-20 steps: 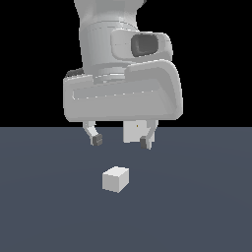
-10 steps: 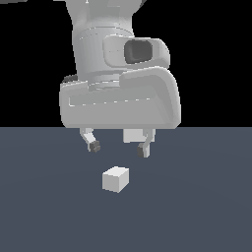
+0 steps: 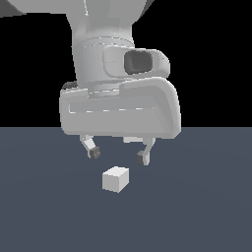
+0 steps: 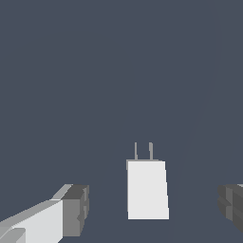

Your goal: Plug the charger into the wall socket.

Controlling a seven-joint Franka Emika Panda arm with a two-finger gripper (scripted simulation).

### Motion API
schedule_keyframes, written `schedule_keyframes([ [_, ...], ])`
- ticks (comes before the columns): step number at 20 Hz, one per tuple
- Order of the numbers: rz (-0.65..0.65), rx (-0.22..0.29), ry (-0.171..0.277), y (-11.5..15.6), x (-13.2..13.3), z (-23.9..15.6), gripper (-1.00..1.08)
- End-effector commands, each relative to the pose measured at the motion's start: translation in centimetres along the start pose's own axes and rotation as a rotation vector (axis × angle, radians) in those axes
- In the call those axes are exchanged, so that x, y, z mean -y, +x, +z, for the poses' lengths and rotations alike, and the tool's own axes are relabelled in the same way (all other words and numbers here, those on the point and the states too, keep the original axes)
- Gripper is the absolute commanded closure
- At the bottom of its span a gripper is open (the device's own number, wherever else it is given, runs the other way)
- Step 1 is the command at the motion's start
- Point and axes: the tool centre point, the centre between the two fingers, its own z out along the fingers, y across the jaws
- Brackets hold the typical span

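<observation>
The charger [image 3: 116, 179] is a small white cube lying on the dark grey floor. In the wrist view the charger [image 4: 147, 190] shows two thin prongs [image 4: 143, 151] sticking out of one end. My gripper [image 3: 118, 156] hangs just above and slightly behind it, open, and its dark fingertips [image 3: 143, 158] stand wider apart than the cube. Seen from the wrist, the gripper [image 4: 154, 206] has the cube between its fingers, touching neither. Of the wall socket only a thin white sliver [image 3: 132, 140] shows under the hand; the rest is hidden.
The flat dark grey floor [image 3: 206, 206] stretches all around the charger. Black background lies beyond it. No other objects show.
The hand has come down and closer to the charger, looming larger. It now covers most of the wall socket. The charger has not moved.
</observation>
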Motion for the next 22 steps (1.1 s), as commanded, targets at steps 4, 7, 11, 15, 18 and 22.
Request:
schedule_keyframes([
  [4, 0.001, 0.001, 0.000, -0.6, 0.0, 2.3, -0.92],
  [7, 0.001, 0.001, 0.000, -0.8, 0.0, 3.2, -0.92],
  [11, 0.001, 0.001, 0.000, -0.9, 0.0, 3.8, -0.92],
  [15, 0.001, 0.001, 0.000, -0.9, 0.0, 3.8, 1.08],
  [18, 0.001, 0.001, 0.000, -0.9, 0.0, 3.8, 1.08],
  [22, 0.001, 0.001, 0.000, -0.9, 0.0, 3.8, 1.08],
])
